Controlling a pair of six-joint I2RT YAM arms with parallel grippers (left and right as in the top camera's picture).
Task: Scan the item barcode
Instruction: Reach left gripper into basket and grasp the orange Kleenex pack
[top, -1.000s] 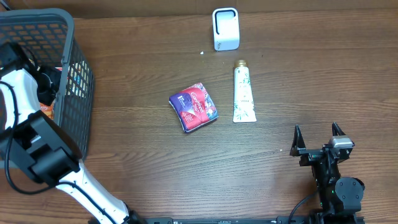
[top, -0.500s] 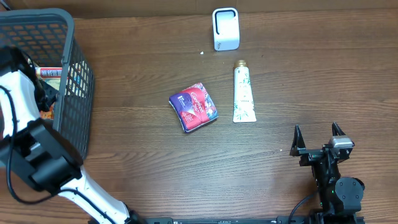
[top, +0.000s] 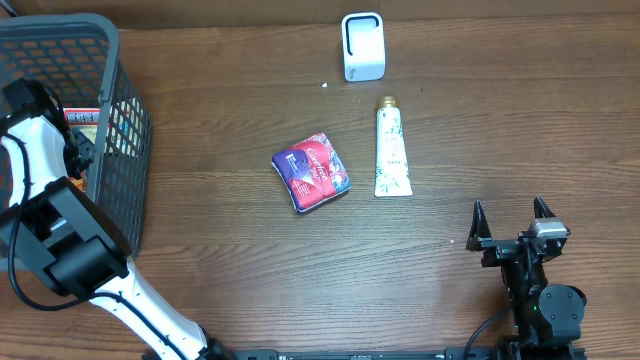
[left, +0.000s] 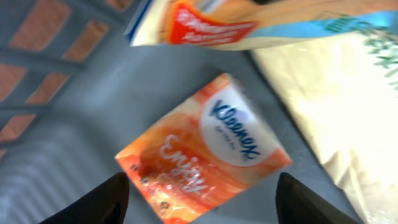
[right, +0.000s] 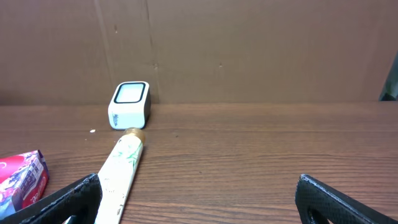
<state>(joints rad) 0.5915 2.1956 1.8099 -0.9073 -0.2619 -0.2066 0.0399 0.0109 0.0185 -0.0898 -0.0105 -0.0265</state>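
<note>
1. Two arms, overhead view. The left arm (top: 30, 150) reaches down into the grey basket (top: 120, 130) at the left edge of the counter (top: 500, 120), and its tip is hidden inside. A white scanner (top: 362, 45) stands at the far edge. A cream tube (top: 392, 150) lies just in front of it, cap toward the scanner. A red-purple pouch (top: 312, 172) sits left of the tube, not touching it. The right gripper (top: 509, 210) is at front right, fingers spread with nothing between, well apart from all items.
2. Left wrist view, blurred. The left gripper (left: 205, 202) is released, with two dark fingertips wide apart at the bottom edge. It hangs over an orange Kleenex pack (left: 205, 152) lying flat on the basket floor; cannot tell if they touch. A white bag (left: 348, 106) lies right of the pack, and a packet with a red-orange label (left: 211, 22) is at the top edge.
3. Right wrist view. Fingertips sit in the bottom corners, wide open and empty. Scanner, tube and pouch are ahead on the counter, with a brown cardboard wall (right: 249, 50) behind.
</note>
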